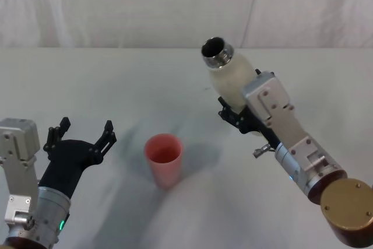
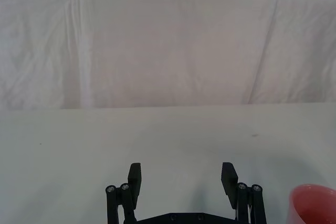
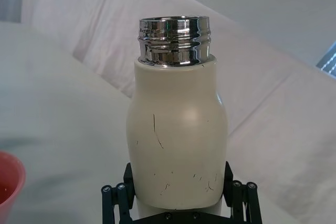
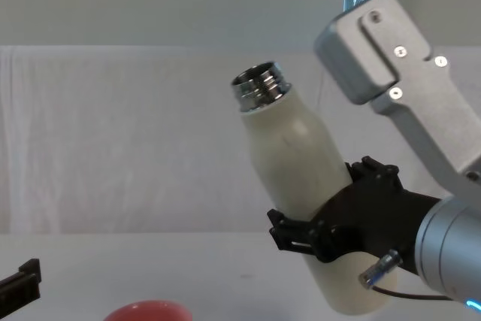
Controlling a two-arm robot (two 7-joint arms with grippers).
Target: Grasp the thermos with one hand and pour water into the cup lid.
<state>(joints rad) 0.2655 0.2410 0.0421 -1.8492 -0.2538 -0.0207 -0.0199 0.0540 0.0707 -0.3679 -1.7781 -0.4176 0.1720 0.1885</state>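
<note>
The right gripper (image 1: 240,113) holds the thermos (image 1: 232,79) in the air over the right half of the counter (image 1: 116,86), its fingers (image 3: 116,196) clamped on the lower part of the cream-white body, one on each side. In the chest view the thermos (image 4: 301,186) is clear of the counter and tilted, its open chrome neck (image 4: 259,86) leaning up and to the left while its base sits lower and to the right, below the black clamp (image 4: 316,234). The right wrist view shows the thermos (image 3: 177,140) from close by, with thin dark scuff marks on the body and the threaded neck uncapped.

The cup lid (image 1: 164,157) stands upright on the counter, mouth up, near the middle and nearer to the robot than the thermos. It lies to the left of and below the tilted neck, well apart from it. Its salmon-red rim also shows at the bottom edge of the chest view (image 4: 146,311).

The left gripper (image 1: 83,133) rests low at the near left, to the left of the cup lid and not touching it. Its fingers (image 2: 135,178) are spread wide with nothing between them.
</note>
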